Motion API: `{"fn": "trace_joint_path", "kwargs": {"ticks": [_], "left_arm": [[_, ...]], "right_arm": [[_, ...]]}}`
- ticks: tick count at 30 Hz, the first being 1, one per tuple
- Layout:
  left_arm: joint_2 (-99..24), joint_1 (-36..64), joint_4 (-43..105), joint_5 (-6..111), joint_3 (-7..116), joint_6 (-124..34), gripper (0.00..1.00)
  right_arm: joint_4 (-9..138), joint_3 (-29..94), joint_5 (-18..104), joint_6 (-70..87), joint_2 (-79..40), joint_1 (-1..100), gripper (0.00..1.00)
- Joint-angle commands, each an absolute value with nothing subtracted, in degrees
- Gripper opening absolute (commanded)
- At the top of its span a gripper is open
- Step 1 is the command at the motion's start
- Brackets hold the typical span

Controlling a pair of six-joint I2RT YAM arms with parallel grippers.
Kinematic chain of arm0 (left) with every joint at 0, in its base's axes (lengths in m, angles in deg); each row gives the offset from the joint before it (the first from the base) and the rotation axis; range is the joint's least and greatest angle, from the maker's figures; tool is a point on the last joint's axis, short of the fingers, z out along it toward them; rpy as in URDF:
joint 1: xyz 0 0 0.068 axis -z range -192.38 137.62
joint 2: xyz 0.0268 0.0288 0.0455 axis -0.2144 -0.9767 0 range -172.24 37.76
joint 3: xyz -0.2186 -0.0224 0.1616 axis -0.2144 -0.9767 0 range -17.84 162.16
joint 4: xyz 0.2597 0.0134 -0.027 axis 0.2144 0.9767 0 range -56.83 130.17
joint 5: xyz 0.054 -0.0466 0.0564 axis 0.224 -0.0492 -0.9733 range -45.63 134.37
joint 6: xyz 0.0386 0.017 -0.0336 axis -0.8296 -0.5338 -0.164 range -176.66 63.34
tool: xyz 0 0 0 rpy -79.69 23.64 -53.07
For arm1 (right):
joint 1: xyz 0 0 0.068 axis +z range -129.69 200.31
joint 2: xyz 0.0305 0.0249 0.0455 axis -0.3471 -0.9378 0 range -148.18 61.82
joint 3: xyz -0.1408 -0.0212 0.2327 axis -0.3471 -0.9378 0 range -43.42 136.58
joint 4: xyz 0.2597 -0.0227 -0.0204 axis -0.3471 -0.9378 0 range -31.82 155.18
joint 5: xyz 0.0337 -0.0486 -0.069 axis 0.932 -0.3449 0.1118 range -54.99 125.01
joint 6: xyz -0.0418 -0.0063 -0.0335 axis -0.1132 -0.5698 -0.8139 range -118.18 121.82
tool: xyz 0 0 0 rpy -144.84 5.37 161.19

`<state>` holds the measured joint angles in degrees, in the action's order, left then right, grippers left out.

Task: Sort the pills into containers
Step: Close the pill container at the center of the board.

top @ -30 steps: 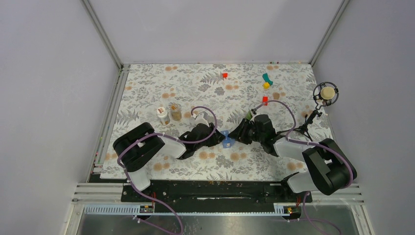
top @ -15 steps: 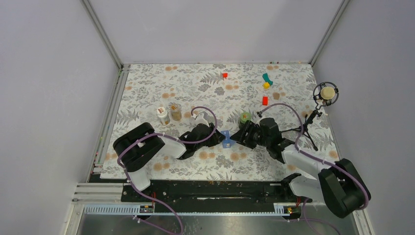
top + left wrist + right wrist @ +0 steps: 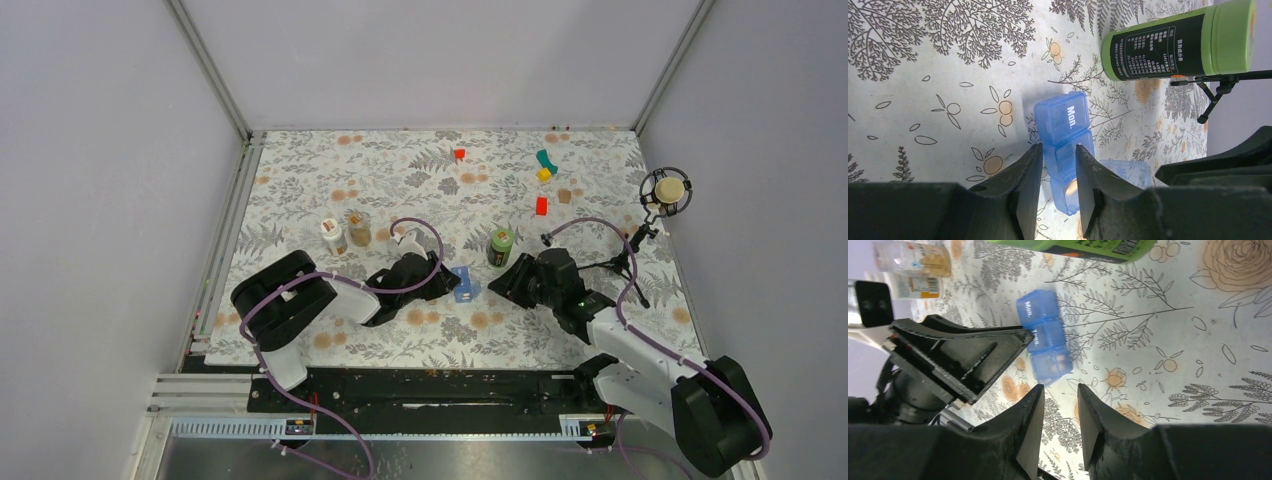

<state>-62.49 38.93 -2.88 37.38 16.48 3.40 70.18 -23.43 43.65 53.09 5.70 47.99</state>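
Observation:
A translucent blue pill box, the containers (image 3: 1063, 125), lies on the flowered mat, and my left gripper (image 3: 1059, 150) is shut on its middle compartment. The end compartment stands open with a pale pill (image 3: 1073, 187) inside and its lid (image 3: 1125, 170) folded out. In the right wrist view the pill box (image 3: 1045, 342) lies just ahead of my right gripper (image 3: 1060, 390), which is open with nothing between its fingers. A green bottle (image 3: 501, 245) stands upright just behind the right gripper (image 3: 508, 283).
A white-capped bottle (image 3: 333, 236) and a clear jar of pills (image 3: 359, 230) stand behind the left arm. Red blocks (image 3: 459, 154) (image 3: 541, 205), a teal and yellow piece (image 3: 545, 160) and a microphone on a tripod (image 3: 666, 190) sit at the back right.
My right gripper has drawn back to the right and nearer. The left gripper has kept its hold on the pill box.

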Motion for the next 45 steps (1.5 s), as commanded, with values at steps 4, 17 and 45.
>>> {"fn": "trace_joint_path", "kwargs": {"ticks": [4,17,45], "left_arm": [[-62.58,39.34,-5.79,36.69,15.42,3.32,0.3],[-63.64,39.35,-6.68,37.77,15.68,4.63,0.28],[-64.01,39.34,-2.78,37.12,17.03,4.71,0.27]], "right_arm": [[74.14,-23.76,43.32,53.2,-0.62,47.89,0.4],[86.82,-23.18,47.21,52.85,-11.02,52.07,0.44],[80.75,-19.1,37.87,46.82,-19.82,58.55,0.5]]}}
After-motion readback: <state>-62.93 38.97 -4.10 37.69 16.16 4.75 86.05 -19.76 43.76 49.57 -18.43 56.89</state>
